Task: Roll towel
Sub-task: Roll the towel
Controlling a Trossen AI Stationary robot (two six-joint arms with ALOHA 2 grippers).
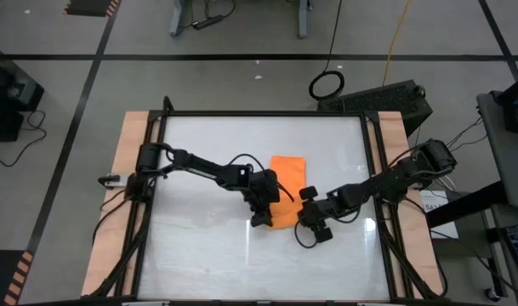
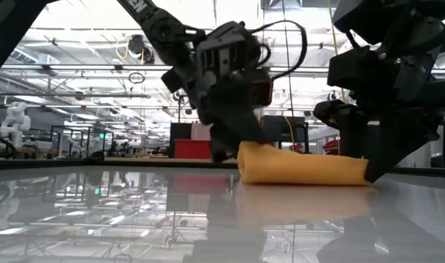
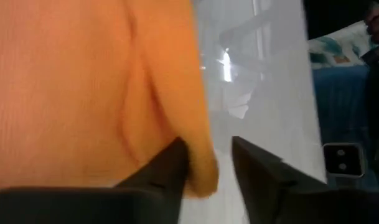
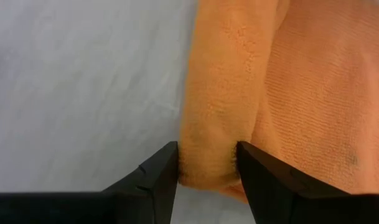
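The orange towel (image 1: 286, 180) lies at the middle of the white table (image 1: 199, 255). Its far part is flat and its near part is rolled into a thick roll (image 2: 302, 168) resting on the tabletop. My left gripper (image 1: 260, 214) stands open at the roll's left end, which the left wrist view shows as orange cloth (image 3: 83, 93) filling most of the picture. My right gripper (image 1: 307, 225) is at the roll's right end, closing on it. My left gripper (image 3: 208, 171) has its jaws apart, slanting down. The edge of the roll's left end (image 3: 201, 177) reaches in between them and lies against one finger (image 3: 173, 165); the other finger (image 3: 254, 165) is clear of it. The roll rests on the table. My right gripper (image 4: 208, 171) is closing on the roll's right end (image 4: 208, 146) between its two fingers, several layers thick. The fingers slant steeply down from the table's right side and stand across the roll. The roll lies on the tabletop, with the flat cloth (image 4: 326, 93) beside it.
Black rails (image 1: 373, 170) and wooden side strips (image 1: 127, 170) border the table on left and right. Bare glossy tabletop lies near (image 1: 241, 272) and far (image 1: 241, 136) of the towel. A black box (image 1: 386, 102) sits beyond the far right corner.
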